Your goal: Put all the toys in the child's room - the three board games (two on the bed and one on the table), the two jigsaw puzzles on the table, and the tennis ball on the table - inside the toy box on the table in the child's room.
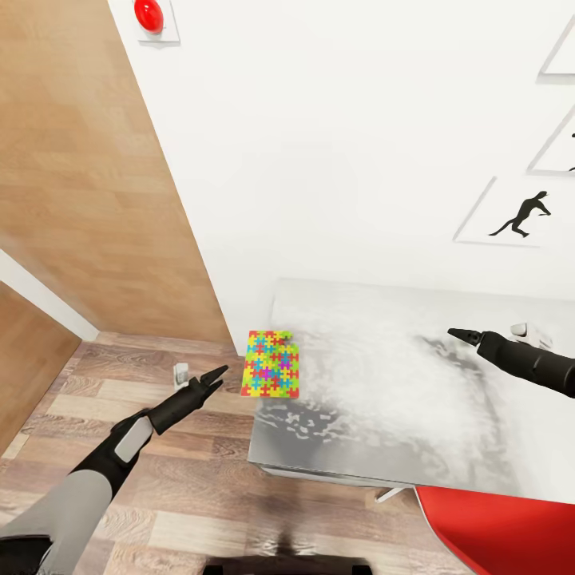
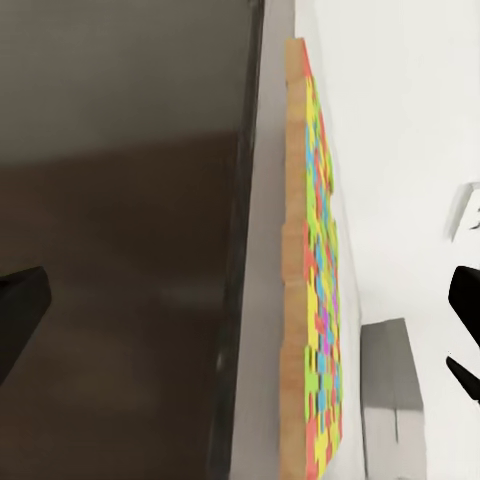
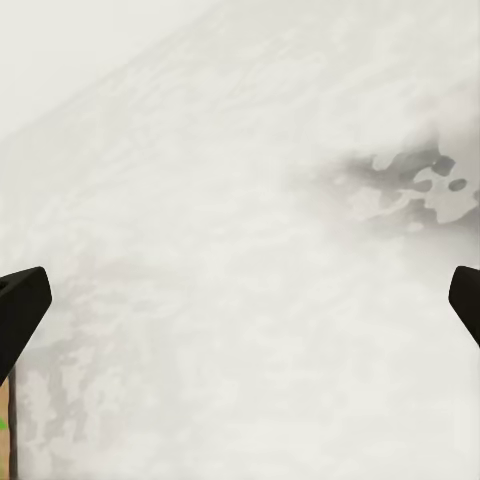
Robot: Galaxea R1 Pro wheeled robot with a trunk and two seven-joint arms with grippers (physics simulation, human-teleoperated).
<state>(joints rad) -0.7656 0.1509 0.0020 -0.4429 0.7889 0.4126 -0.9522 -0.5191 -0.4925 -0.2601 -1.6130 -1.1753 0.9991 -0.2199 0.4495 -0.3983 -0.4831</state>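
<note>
Head view gives me my own arms first. My left gripper point(image 1: 214, 378) hangs over the wood-plank floor point(image 1: 160, 495), just beside the table's left edge, its dark fingers pointing toward the jigsaw puzzle point(image 1: 272, 364). From up here those fingers look close together, but in the left wrist view the two fingertips point(image 2: 22, 305) sit at opposite sides of the picture with nothing between them, so I read that gripper as spread and empty. A red chair seat point(image 1: 495, 531) shows at the lower right, tucked against the near edge of the table point(image 1: 383, 447).

My right gripper point(image 1: 461, 334) hovers above the pale table top, toward its right side, well apart from the puzzle. In the right wrist view its fingertips point(image 3: 20, 310) are also far apart over bare, mottled table surface point(image 3: 240, 280), holding nothing.

The puzzle lies flat at the table's far left corner, its left side overhanging the edge. The left wrist view catches it edge-on point(image 2: 318, 280), a thin wooden-backed sheet with the coloured face turned away from the dark table side point(image 2: 235, 300).

Beyond the table stands the white wall point(image 1: 343, 144), with a red round button point(image 1: 148, 14) high at the left and a black silhouette picture point(image 1: 523, 214) at the right. A wooden wardrobe door point(image 1: 80, 176) fills the left side.
</note>
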